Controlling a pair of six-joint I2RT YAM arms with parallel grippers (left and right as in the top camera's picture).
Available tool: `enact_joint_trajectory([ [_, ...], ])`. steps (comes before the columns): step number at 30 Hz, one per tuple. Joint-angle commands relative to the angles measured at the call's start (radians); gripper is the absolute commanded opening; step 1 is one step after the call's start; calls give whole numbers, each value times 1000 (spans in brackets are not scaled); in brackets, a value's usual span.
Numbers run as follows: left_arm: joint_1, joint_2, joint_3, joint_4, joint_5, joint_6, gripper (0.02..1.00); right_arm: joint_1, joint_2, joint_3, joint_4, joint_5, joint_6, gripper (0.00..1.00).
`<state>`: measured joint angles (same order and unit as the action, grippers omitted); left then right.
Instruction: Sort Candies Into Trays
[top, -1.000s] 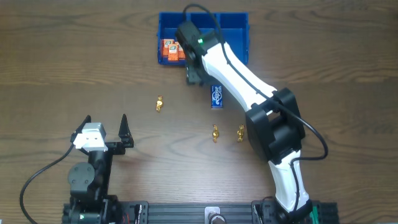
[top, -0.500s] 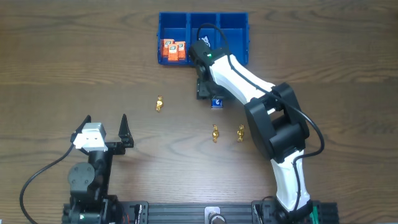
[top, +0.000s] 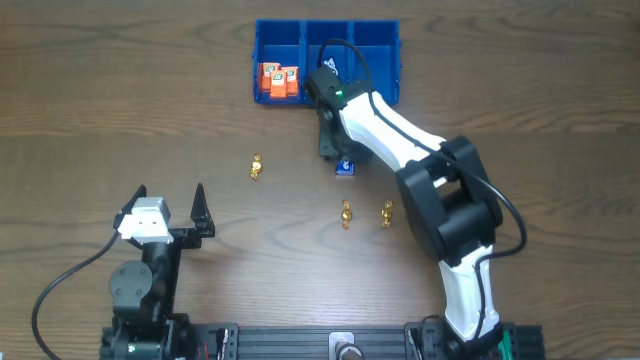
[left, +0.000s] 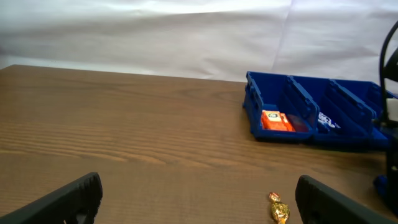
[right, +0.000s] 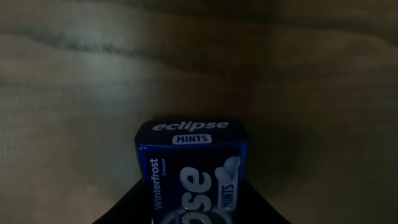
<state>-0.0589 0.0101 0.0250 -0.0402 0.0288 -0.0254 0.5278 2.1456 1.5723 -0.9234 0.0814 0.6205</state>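
A blue mint box (top: 346, 168) sits on the table just in front of the blue three-compartment tray (top: 300, 24). My right gripper (top: 338, 153) is down on it. In the right wrist view the mint box (right: 193, 168) stands between the two dark fingers of the right gripper (right: 194, 208), which press its sides. Orange candy boxes (top: 278, 82) lie in the tray's left compartment. Three gold-wrapped candies lie loose: one (top: 256, 166) on the left, two (top: 346, 214) (top: 387, 213) nearer the middle. My left gripper (top: 171, 206) stands open near its base, holding nothing.
In the left wrist view the tray (left: 252, 112) holds the orange boxes (left: 277, 121) and a blue-and-white pack (left: 328, 120) in its middle compartment. A gold candy (left: 278, 208) lies ahead of the left gripper (left: 202, 208). Bare wood surrounds the tray's left side.
The right gripper has come from the tray's front edge down onto the mint box and closed on it. The box now shows shorter under the gripper. The left arm has not moved.
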Motion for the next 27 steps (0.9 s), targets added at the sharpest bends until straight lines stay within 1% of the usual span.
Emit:
enact_joint_trajectory([
  [1,6,-6,-20,-37,-6,3,998,0,-212,40,-18,11,-22,294],
  [3,6,-6,-20,-38,-6,3,998,-1,-239,122,-72,36,-25,288],
  [5,6,-6,-20,-37,-6,3,998,-6,-220,268,-156,105,-27,286],
  [7,6,-6,-20,-37,-6,3,996,-14,-179,404,-201,142,-53,283],
  [10,6,-6,-20,-37,-6,3,998,-28,-78,605,-214,152,-103,283],
  [13,6,-6,-20,-38,-6,3,998,-43,51,765,-193,211,-107,286],
  [15,6,-6,-20,-37,-6,3,998,-52,111,805,-158,217,-130,283],
  [19,6,-6,-20,-37,-6,3,996,-67,192,808,-86,217,-134,297],
  [20,6,-6,-20,-37,-6,3,998,-71,209,808,-76,217,-144,312],
  [23,6,-6,-20,-38,-6,3,998,-75,238,808,-64,217,-148,417],
  [27,6,-6,-20,-38,-6,3,998,-74,251,808,-50,217,-159,426],
])
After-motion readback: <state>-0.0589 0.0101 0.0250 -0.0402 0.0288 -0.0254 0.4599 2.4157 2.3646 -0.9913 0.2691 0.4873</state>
